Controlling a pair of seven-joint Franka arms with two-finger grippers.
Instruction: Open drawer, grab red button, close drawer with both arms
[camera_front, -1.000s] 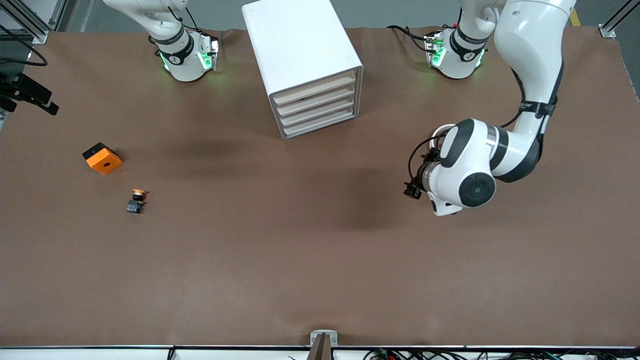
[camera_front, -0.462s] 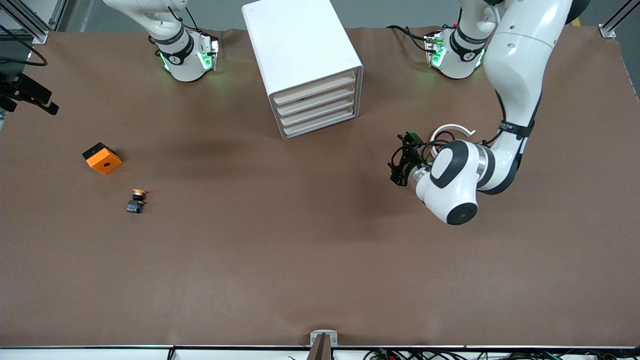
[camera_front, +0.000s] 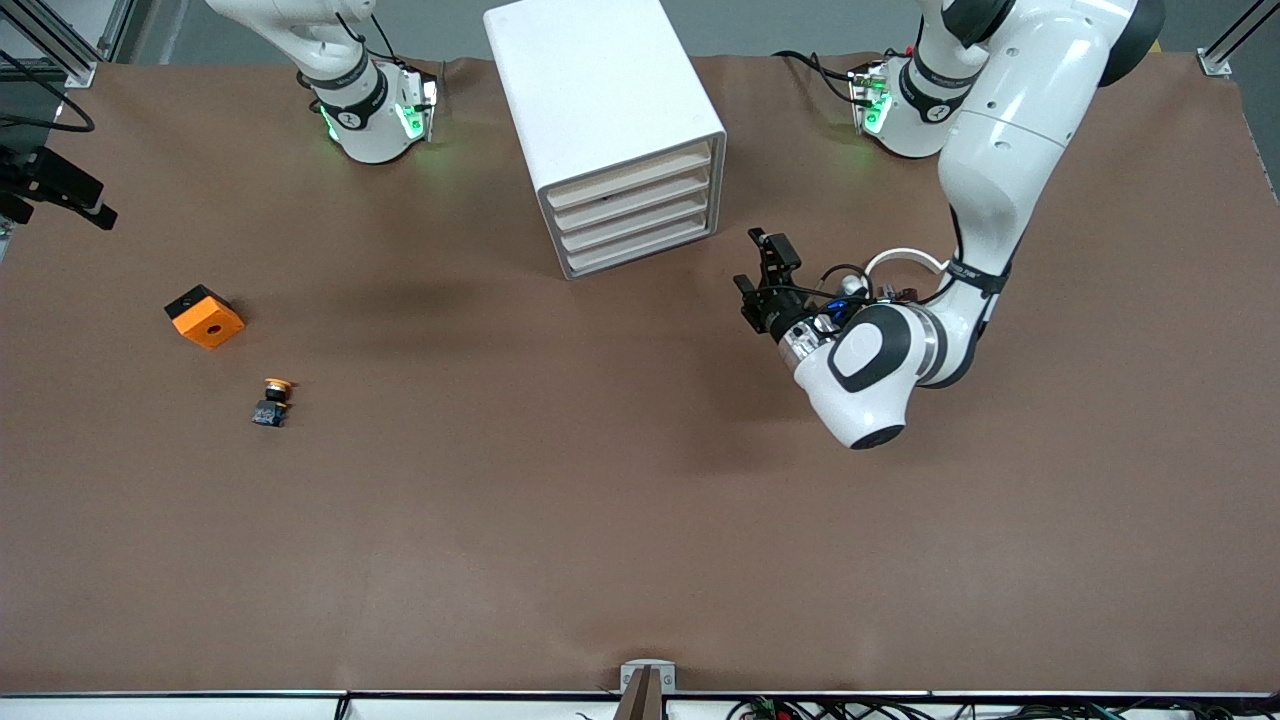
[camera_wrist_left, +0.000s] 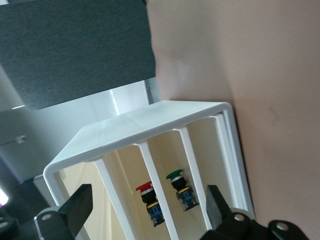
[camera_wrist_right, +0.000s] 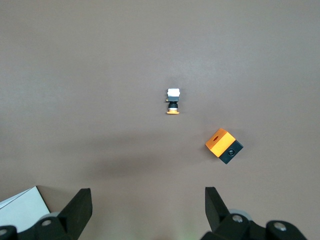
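1. White drawer cabinet (camera_front: 608, 130) stands between the two arm bases.
2. The red button (camera_wrist_left: 149, 196) sits in a compartment of it, beside a green button (camera_wrist_left: 180, 189).
3. The left gripper (camera_front: 768, 284) hovers over the table near the cabinet front, jaws apart, holding nothing.
4. The right gripper (camera_wrist_right: 145, 215) waits high over the table, jaws spread, above the orange cube (camera_wrist_right: 223, 146) and the yellow-capped button (camera_wrist_right: 173, 101).

The button (camera_wrist_left: 148, 200), red mushroom cap on a black body with a blue base, stands inside the white drawer unit (camera_wrist_left: 150, 125), beside a green-capped one.
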